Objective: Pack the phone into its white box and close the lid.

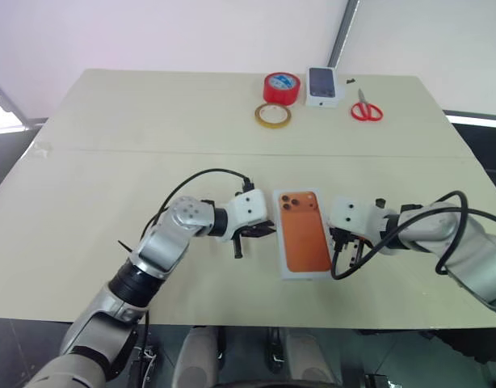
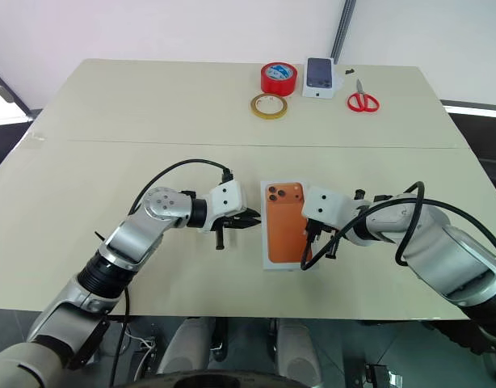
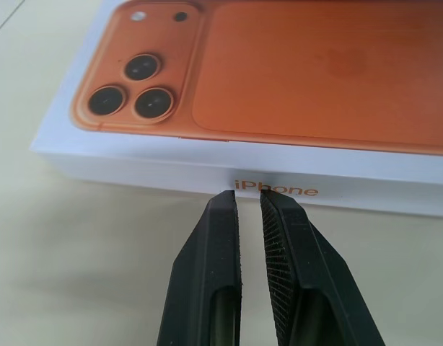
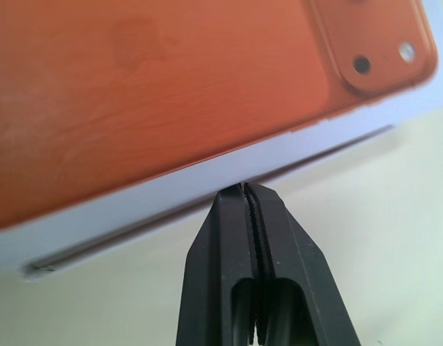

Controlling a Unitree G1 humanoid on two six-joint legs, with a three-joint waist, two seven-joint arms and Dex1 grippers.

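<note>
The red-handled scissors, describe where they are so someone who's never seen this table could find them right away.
Start at the far edge of the beige table. The row of small items there ends, on the robot's right, with the red-handled scissors, just past the small white box picturing a dark phone. Unlike the round red tape roll and thin yellowish tape ring, they have two loop handles and slim blades.

Head pair looks down over table (image 1: 111,162); wrist cameras close at lid (image 3: 207,169) sides.

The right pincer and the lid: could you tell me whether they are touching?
Touching. In the right wrist view, the shut right pincer has its tips pressed against the white side wall of the lid, with no gap showing.
</note>
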